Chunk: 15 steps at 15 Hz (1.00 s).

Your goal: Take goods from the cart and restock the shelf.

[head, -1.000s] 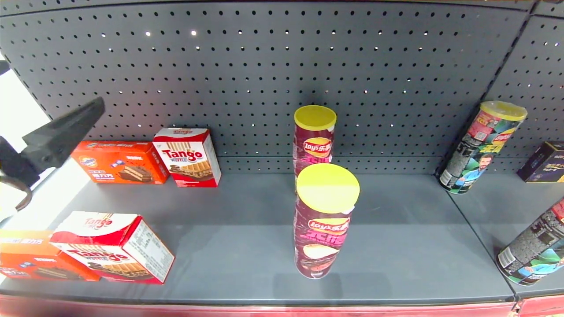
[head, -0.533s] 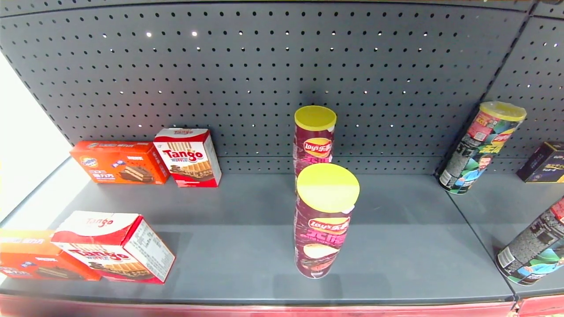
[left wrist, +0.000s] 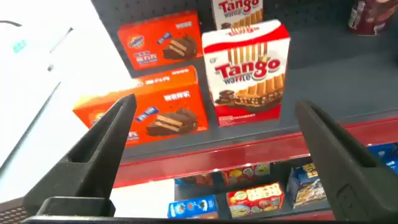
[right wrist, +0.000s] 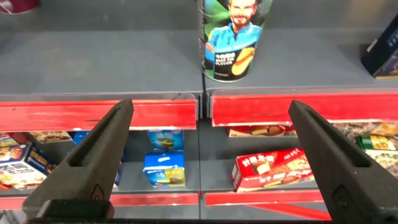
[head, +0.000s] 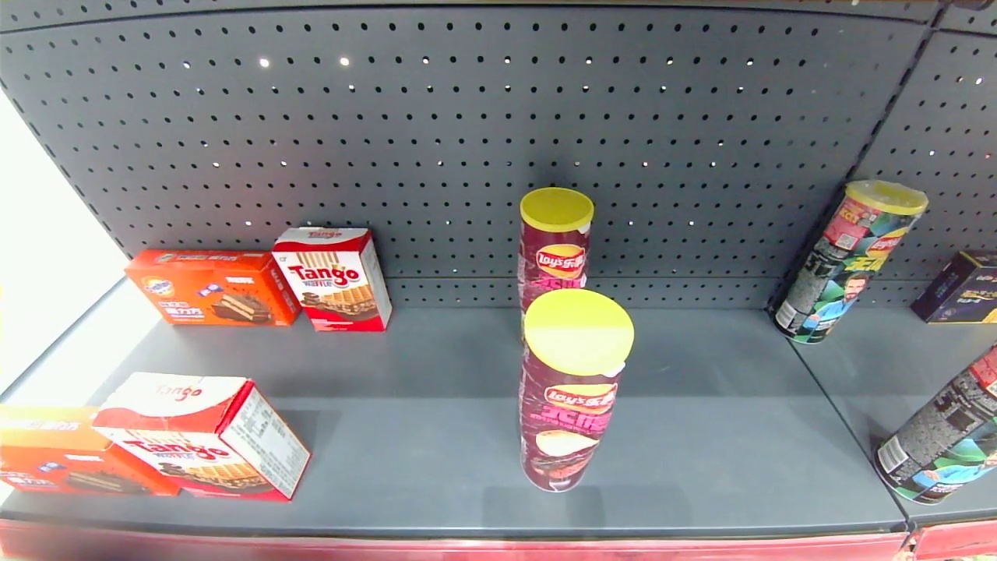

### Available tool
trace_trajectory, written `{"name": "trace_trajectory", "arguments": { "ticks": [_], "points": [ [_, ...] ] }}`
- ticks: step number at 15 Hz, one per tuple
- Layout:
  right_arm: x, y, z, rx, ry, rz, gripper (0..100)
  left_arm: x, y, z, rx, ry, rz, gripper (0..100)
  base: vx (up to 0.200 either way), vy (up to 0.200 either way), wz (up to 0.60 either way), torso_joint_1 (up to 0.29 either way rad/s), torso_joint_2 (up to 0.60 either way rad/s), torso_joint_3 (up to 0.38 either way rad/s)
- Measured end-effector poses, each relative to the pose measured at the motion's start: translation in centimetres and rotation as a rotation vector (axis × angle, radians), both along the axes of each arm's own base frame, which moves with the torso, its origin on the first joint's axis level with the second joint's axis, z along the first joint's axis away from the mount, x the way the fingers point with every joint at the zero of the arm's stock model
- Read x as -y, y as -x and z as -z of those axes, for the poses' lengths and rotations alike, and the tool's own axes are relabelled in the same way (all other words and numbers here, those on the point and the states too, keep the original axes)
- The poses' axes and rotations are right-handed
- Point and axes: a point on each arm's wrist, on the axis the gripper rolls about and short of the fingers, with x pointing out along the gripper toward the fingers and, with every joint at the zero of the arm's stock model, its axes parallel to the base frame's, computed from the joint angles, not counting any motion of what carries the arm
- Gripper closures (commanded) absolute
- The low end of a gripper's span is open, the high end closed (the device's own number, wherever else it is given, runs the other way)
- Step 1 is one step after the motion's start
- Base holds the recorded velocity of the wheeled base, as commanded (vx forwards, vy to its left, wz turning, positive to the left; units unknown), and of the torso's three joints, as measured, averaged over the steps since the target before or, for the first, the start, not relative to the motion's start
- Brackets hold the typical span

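The grey shelf [head: 436, 436] carries snack goods. Two purple chip cans with yellow lids stand in the middle, one near the front [head: 572, 389] and one at the back [head: 554, 234]. On the left lie a Tango box [head: 202, 436] and an orange wafer box [head: 62, 452] at the front, with two more boxes [head: 273, 280] at the back. My left gripper [left wrist: 214, 102] is open and empty, out in front of the front Tango box [left wrist: 249, 71] and orange box [left wrist: 155, 112]. My right gripper [right wrist: 211, 104] is open and empty, facing a green-and-black can [right wrist: 235, 37].
Two green-and-black cans [head: 849, 261] [head: 942, 444] and a dark box [head: 962, 296] stand on the neighbouring shelf to the right. A red price rail [right wrist: 155, 114] runs along the shelf's front. Lower shelves hold more packets [right wrist: 273, 168] [left wrist: 255, 196]. Pegboard [head: 467, 117] backs the shelf.
The left gripper's dark finger, at the left edge of the head view one second ago, has drawn out of that view. The goods on the shelf have not moved.
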Motion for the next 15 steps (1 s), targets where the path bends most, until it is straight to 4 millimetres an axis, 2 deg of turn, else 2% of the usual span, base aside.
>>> {"name": "trace_trajectory", "arguments": {
  "ticks": [3, 4, 8, 10, 15],
  "points": [
    [0.0, 0.0, 0.1, -0.002, 0.001, -0.002, 0, 0.4, -1.4, 4.2, -0.068, -0.016, 0.029, 0, 0.0, 0.0, 0.0, 0.0, 0.0, 0.0],
    [0.0, 0.0, 0.1, -0.003, 0.001, -0.002, 0, 0.5, -1.5, 4.8, -0.088, 0.011, 0.04, 0, 0.0, 0.0, 0.0, 0.0, 0.0, 0.0],
    [0.0, 0.0, 0.1, -0.004, 0.001, -0.001, 0, 0.8, -1.6, 5.5, -0.135, 0.092, 0.172, 0, 0.0, 0.0, 0.0, 0.0, 0.0, 0.0],
    [0.0, 0.0, 0.1, -0.004, 0.001, 0.0, 0, 0.9, -1.6, 5.7, -0.156, 0.088, 0.168, 0, 0.0, 0.0, 0.0, 0.0, 0.0, 0.0],
    [0.0, 0.0, 0.1, -0.004, 0.001, -0.001, 0, 1.4, -2.0, 5.5, -0.215, 0.1, -0.129, 0, 0.0, 0.0, 0.0, 0.0, 0.0, 0.0]
  ]
}}
